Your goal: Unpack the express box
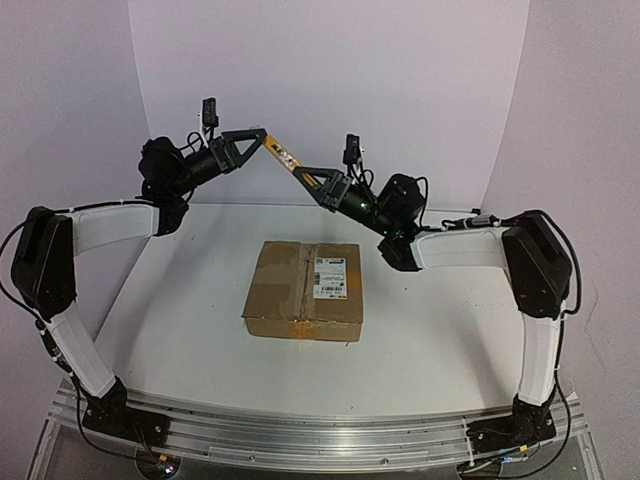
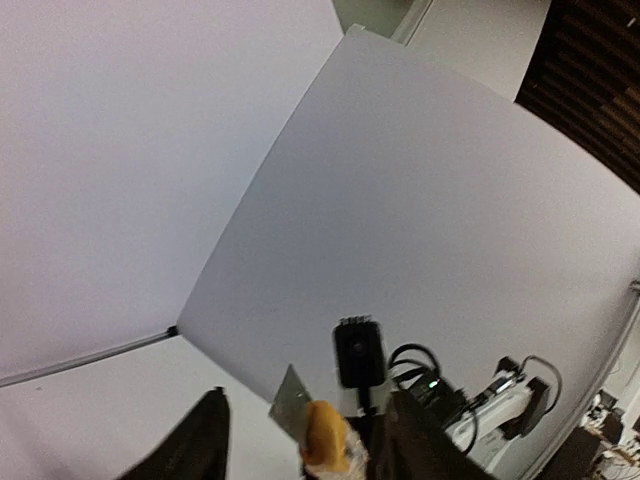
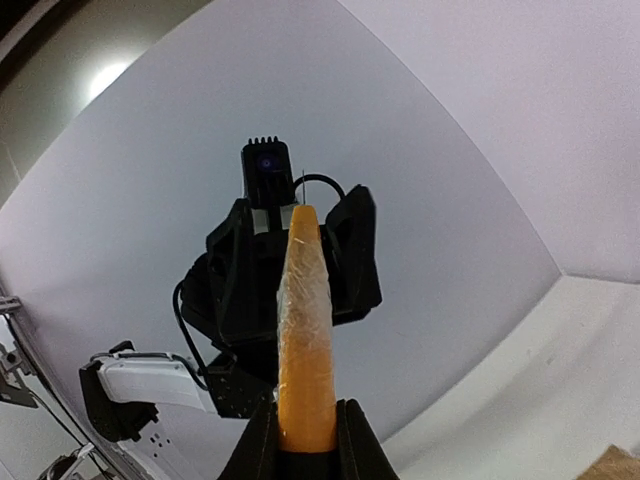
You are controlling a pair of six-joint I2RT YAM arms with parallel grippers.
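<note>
The express box (image 1: 305,290), a flat brown carton with a white label and tape on its seam, lies on the table's middle; one corner shows in the right wrist view (image 3: 615,466). Both arms are raised above the table's far side. My right gripper (image 1: 304,176) (image 3: 305,405) is shut on the handle of an orange utility knife (image 1: 281,154) (image 3: 305,330). The knife's blade end (image 2: 322,432) reaches between the spread fingers (image 2: 205,440) of my left gripper (image 1: 257,138) (image 2: 308,400), which is open around it.
White walls enclose the table on the back and both sides. The white table top (image 1: 180,300) extends around the box on all sides. The arm bases sit on a metal rail (image 1: 310,435) at the near edge.
</note>
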